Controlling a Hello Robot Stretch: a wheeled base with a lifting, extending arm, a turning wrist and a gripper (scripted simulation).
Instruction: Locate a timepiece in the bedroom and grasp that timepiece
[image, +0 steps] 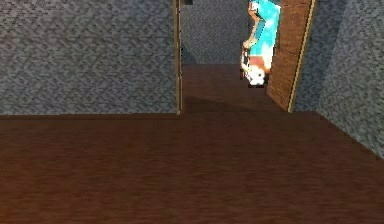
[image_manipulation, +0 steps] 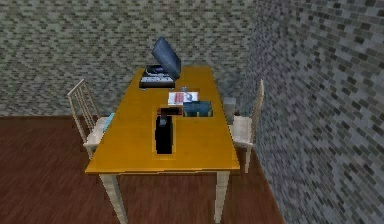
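Where the timepiece lies cannot be told, nor can the hand's state. An orange desk (image_manipulation: 130, 145) carries a dark flat slab (image_manipulation: 163, 133) at its middle and a laptop (image_manipulation: 162, 62) at twelve o'clock. A pale chair (image_manipulation: 84, 105) stands at nine o'clock and a second chair (image_manipulation: 250, 115) at three. Ahead, a doorway (image: 212, 40) opens at twelve o'clock.

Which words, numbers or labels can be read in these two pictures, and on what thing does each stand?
No text can be read.
On the flat printed item on the yellow table: red and white marks, too small to read.
On the laptop: no legible marking.
On the colourful thing by the wooden door: blue, white and red patches, no legible letters.
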